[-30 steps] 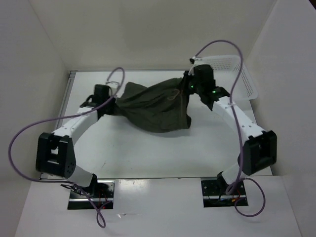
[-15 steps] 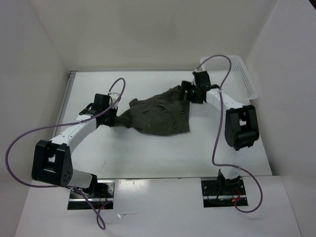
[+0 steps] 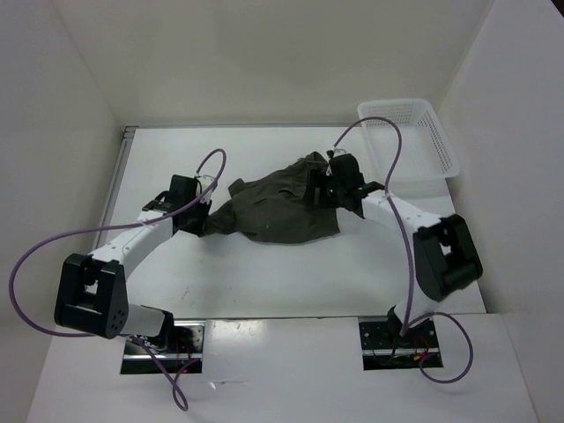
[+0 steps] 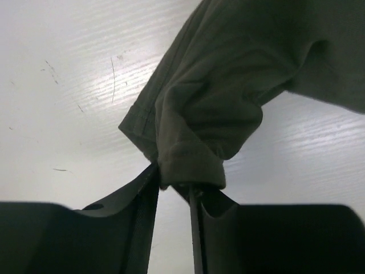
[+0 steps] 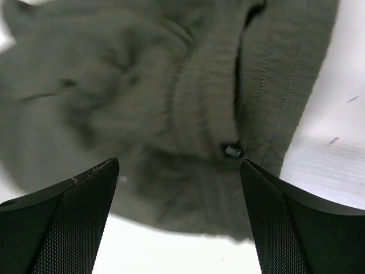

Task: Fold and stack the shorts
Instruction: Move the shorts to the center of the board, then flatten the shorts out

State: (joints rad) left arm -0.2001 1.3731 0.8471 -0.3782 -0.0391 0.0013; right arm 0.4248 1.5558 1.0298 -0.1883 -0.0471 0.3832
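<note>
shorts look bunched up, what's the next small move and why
Probably lower the right gripper and close on the waistband: its jaws stand open over the crumpled shorts, while the left gripper sits at a leg hem.

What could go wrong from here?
The shorts lie bunched, so folding now may trap creases. The left gripper has only a hem corner at its tips; pulling could drag the leg or lose it. The right gripper hangs open over the waistband and may pinch several layers.
</note>
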